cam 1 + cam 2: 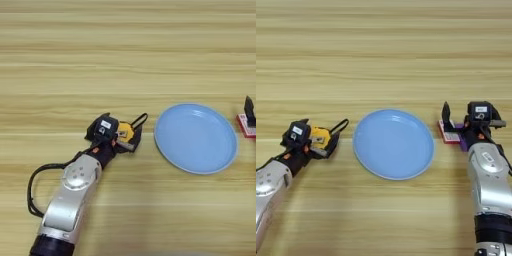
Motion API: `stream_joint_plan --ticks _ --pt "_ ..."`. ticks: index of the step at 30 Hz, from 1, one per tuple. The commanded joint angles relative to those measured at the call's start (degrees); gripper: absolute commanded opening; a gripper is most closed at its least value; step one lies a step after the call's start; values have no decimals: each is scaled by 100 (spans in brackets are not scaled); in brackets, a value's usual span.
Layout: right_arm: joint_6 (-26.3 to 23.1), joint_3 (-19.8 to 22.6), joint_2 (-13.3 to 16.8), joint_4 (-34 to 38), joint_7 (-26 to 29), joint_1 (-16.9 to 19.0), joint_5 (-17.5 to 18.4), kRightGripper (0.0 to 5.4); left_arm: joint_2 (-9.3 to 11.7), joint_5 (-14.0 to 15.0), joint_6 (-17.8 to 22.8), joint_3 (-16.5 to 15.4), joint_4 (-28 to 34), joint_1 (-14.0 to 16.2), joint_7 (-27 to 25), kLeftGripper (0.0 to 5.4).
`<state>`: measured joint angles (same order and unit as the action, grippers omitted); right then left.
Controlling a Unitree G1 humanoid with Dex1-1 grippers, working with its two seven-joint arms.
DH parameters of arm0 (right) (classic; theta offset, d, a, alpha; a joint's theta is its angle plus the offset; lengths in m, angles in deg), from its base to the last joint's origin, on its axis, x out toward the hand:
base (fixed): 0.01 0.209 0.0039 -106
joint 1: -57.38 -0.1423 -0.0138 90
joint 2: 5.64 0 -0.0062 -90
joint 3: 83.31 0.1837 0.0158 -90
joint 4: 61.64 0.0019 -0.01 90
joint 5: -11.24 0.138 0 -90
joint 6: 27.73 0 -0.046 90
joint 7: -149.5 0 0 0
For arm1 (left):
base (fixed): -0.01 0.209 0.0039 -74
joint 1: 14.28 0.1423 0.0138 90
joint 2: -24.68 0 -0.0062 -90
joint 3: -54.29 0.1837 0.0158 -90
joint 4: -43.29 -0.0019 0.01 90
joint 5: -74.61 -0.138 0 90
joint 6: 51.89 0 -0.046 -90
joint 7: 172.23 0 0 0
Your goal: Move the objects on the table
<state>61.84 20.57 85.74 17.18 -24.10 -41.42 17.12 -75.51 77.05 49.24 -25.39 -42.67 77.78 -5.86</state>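
On the table [128, 45], toward its left edge, the left gripper [315, 142] lies low with its fingers open at the tape measure [323, 137], strap loop trailing toward the plate [393, 144], apparently to carry it. The plate sits mid-table, bare. By the right edge, the right gripper [453, 125] stands at a red-and-purple thing [452, 135]; it is open, not gripping.
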Motion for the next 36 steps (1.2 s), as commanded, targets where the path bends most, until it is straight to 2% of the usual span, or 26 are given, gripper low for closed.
stream_joint_plan --ticks 1,17,26,36 --pt "16 -25 -16 -63 -18 -128 -21 538 32 -91 -35 -46 -306 -67 36 540" --pt "27 -40 -33 -80 -41 -143 -31 538 -14 -154 -381 -69 -1200 -227 79 540" --pt "23 -48 -40 -69 -47 -130 -35 540 -13 -164 -833 -184 -1540 -308 104 453" --pt "31 -75 -64 -68 -75 -132 -46 540 -6 -87 -1122 -255 -1480 -452 -3 439"
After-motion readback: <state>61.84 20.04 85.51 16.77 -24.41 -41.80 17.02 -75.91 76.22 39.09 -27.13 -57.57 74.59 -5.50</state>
